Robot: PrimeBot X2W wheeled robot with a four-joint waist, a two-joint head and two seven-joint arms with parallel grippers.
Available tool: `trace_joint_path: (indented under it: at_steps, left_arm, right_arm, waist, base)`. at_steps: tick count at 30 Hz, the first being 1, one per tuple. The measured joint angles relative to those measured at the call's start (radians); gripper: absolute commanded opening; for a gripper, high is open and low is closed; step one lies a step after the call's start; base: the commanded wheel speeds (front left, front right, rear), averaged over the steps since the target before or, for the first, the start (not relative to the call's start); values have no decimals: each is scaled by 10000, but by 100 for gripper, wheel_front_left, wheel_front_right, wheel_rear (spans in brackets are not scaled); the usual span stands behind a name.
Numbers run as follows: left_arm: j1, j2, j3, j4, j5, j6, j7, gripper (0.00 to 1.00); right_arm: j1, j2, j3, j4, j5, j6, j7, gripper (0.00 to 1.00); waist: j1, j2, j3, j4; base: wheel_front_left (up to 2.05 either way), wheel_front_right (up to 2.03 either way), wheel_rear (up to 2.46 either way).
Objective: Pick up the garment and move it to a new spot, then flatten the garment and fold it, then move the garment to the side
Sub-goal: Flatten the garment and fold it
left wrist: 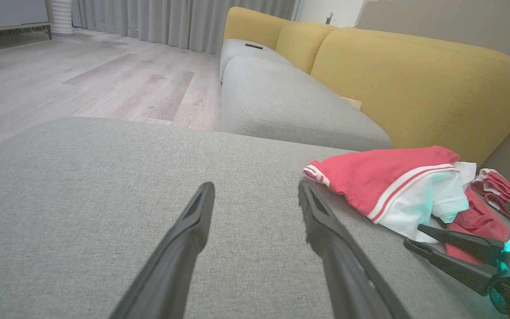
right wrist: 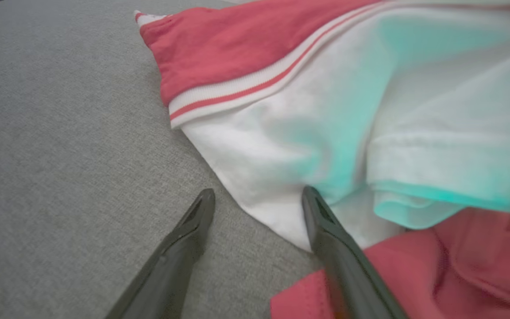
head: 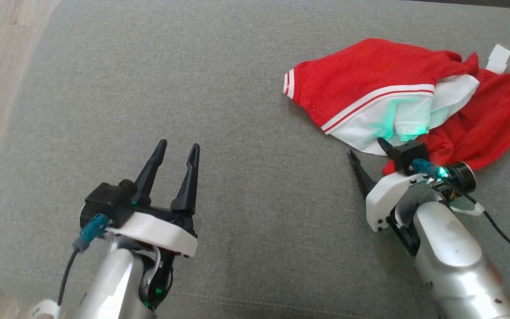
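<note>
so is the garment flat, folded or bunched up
Bunched up: the garment lies in a rumpled heap on the grey cushion, with white fabric spilling over creased red layers and no neat edges.

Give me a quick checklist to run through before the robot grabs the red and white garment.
1. Right fingers open: ok.
2. Right fingers at the garment's near edge: ok, one finger over the white fabric, the other over the cushion.
3. Fabric gripped: not ok, nothing held yet.
4. Left fingers open, apart from the garment: ok, above bare cushion.
5. Garment flat: not ok, bunched up.
6. Free cushion for a new spot: ok, to the garment's left.
</note>
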Motion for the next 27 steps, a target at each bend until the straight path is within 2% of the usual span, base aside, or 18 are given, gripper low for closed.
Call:
trace_joint_path:
  at_steps: [2,3,4,5,10,15,21,27]
  left_arm:
    - [-10,-2,-56,0,-4,23,0,100]
    - [-16,-2,-58,0,-6,58,0,100]
    - [-25,-2,-58,2,-6,77,0,100]
    - [-32,-2,-56,2,-6,77,0,100]
    - [-34,-4,-12,40,-6,86,0,100]
    - [-29,-6,17,100,-2,79,0,100]
    - [44,-6,44,104,12,77,0,100]
    - [354,-6,54,146,10,73,0,100]
  right_arm:
    - [-196,0,-10,236,-65,0,-42,100]
    - [-305,4,-15,360,-86,0,-102,87]
    - [-387,8,-27,477,-123,0,-186,33]
    - [-457,19,-27,591,-128,0,-286,0]
    - [-548,113,188,930,-75,0,-838,0]
    - [-525,242,1095,740,554,0,-1563,0]
    - [-495,263,2311,-510,1302,0,-1921,0]
    - [-513,44,3235,-2424,1772,0,-1973,0]
  waist:
    - [0,0,40,66]
    - [0,0,55,86]
    - [0,0,67,98]
    - [0,0,69,100]
    - [1,0,-17,-65]
    - [-1,0,-316,-334]
    - [-2,0,-799,-685]
    - [-3,0,-1281,-846]
  base:
    - [0,0,0]
    - [0,0,0]
    - [0,0,0]
    - [0,0,0]
    - [0,0,0]
    - [0,0,0]
    - [0,0,0]
    - [0,0,0]
